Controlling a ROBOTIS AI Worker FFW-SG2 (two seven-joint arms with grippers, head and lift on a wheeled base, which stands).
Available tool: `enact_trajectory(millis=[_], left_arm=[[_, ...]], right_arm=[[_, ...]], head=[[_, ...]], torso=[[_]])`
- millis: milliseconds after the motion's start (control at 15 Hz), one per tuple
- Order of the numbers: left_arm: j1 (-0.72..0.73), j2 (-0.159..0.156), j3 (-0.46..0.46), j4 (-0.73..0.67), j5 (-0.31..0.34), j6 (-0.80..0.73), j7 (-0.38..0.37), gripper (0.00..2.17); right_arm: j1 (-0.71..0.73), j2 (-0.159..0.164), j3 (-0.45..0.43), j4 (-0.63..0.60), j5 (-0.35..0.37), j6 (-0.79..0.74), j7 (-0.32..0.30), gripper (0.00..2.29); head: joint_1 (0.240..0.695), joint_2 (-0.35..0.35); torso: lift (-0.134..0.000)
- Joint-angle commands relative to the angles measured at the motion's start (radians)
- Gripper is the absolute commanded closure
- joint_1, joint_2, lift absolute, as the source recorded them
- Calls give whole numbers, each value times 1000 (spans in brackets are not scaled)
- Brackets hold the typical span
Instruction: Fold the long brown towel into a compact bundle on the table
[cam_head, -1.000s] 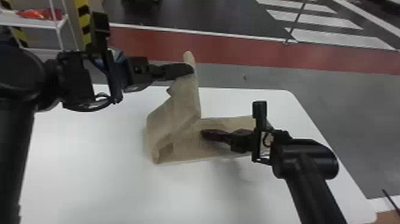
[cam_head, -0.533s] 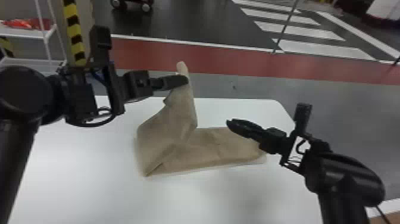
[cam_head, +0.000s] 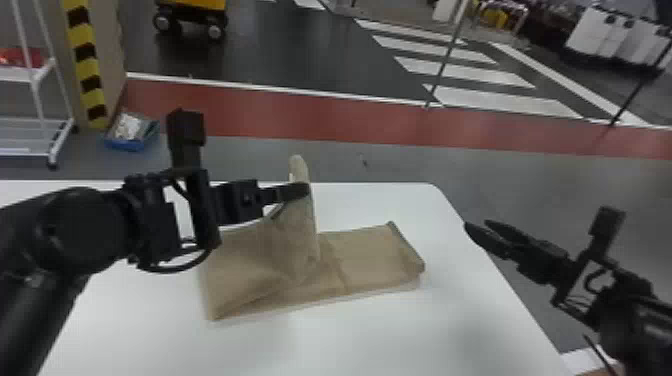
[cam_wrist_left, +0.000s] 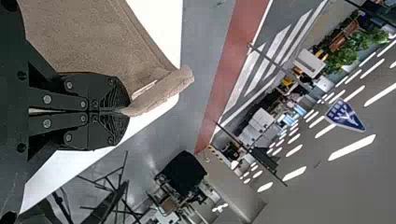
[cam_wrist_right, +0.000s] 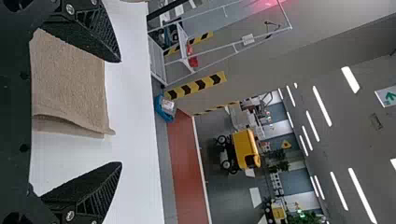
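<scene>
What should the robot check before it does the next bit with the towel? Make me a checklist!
1. Left gripper has hold of the towel: ok, it is shut on the raised part.
2. Right gripper is free to help: ok, it is open and off to the right of the towel.
3. Rest of the towel lies on the table: ok.
4. Towel is a compact bundle: not ok, one part stands up and the right part lies stretched out.
5. Layers under the raised part are smooth: cannot tell, they are hidden.
</scene>
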Motion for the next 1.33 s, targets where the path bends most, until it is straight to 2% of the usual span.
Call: enact_trajectory(millis=[0, 267, 400, 467, 533, 600, 800, 933, 1000, 1133, 1267], left_arm=[[3, -3, -57, 39, -28, -46, 6, 1737], [-10, -3, -148, 143, -53, -270, 47, 1676], [-27, -3, -175, 195, -53, -301, 32, 1315], [-27, -3, -195, 206, -31, -301, 24, 903], [-25, -3, -221, 226, 4, -301, -2, 299], [-25, -3, -253, 252, 24, -304, -13, 60], [-27, -3, -410, 381, 27, -482, -33, 60], [-31, -3, -499, 407, 10, -522, -31, 66], [-31, -3, -510, 405, 9, -519, -28, 66], [-14, -3, -451, 355, 7, -467, -31, 70], [36, -3, -379, 207, -113, -350, -31, 70]], right_arm=[[11, -20, -7, 38, -18, -52, 2, 63], [54, -45, -30, 54, -62, -107, 22, 63], [66, -56, -37, 84, -79, -144, 22, 63], [66, -57, -37, 104, -79, -165, 22, 63], [65, -59, -33, 116, -81, -172, 22, 63], [61, -59, -26, 118, -82, -181, 20, 63], [54, -48, 13, 116, -82, -184, 10, 63], [52, -36, 26, 116, -82, -187, 5, 66], [52, -34, 32, 118, -82, -199, 1, 66], [52, -28, 54, 116, -81, -211, -13, 66], [40, -16, 83, 110, -75, -175, -55, 103]], head=[[607, -350], [625, -350], [623, -350], [622, -350], [624, -350], [630, -350], [650, -350], [668, -350], [687, -350], [695, -350], [695, -350]], torso=[[-123], [-123], [-123], [-123], [-123], [-123], [-123], [-123], [-123], [-123], [-123]])
